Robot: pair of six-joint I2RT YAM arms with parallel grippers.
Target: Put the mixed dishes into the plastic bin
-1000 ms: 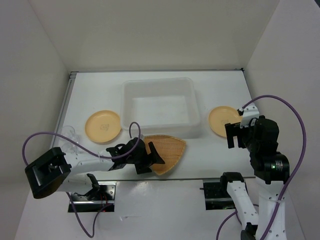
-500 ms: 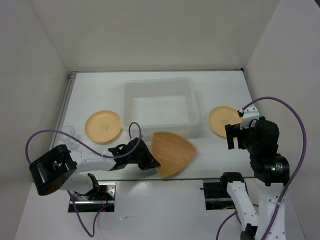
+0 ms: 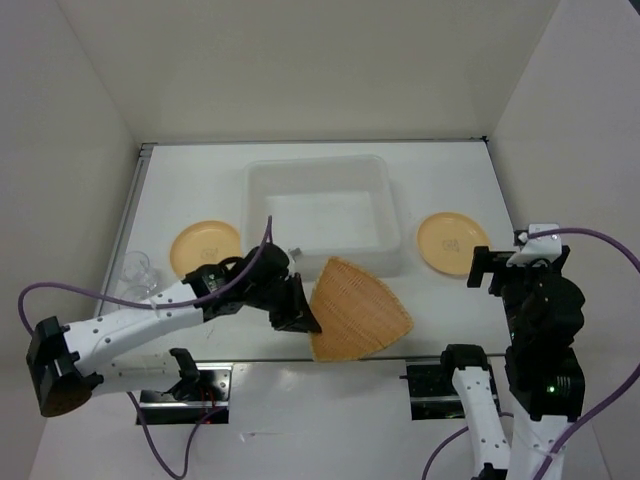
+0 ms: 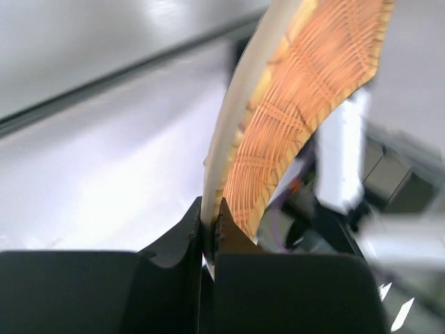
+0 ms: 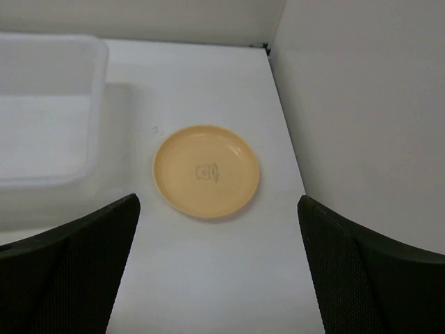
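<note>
My left gripper (image 3: pixel 300 318) (image 4: pixel 208 233) is shut on the rim of the woven basket dish (image 3: pixel 358 312) (image 4: pixel 292 118), which hangs lifted and tilted near the front edge, in front of the plastic bin (image 3: pixel 323 214). One tan-yellow plate (image 3: pixel 205 252) lies left of the bin, another plate (image 3: pixel 450 242) (image 5: pixel 206 171) to its right. A small clear cup (image 3: pixel 136 270) stands at the far left. My right gripper (image 3: pixel 515 268) (image 5: pixel 219 278) hovers open above the table, just nearer than the right plate, with nothing between its fingers.
White walls enclose the table on three sides. The bin's corner (image 5: pixel 62 111) shows left of the right plate, and the side wall (image 5: pixel 361 104) stands close to that plate's right. Arm bases and purple cables (image 3: pixel 100 290) sit along the near edge.
My left gripper closed on the basket dish's rim, then lifted and tilted it up and to the right. The right arm drew back slightly from the right plate, still open.
</note>
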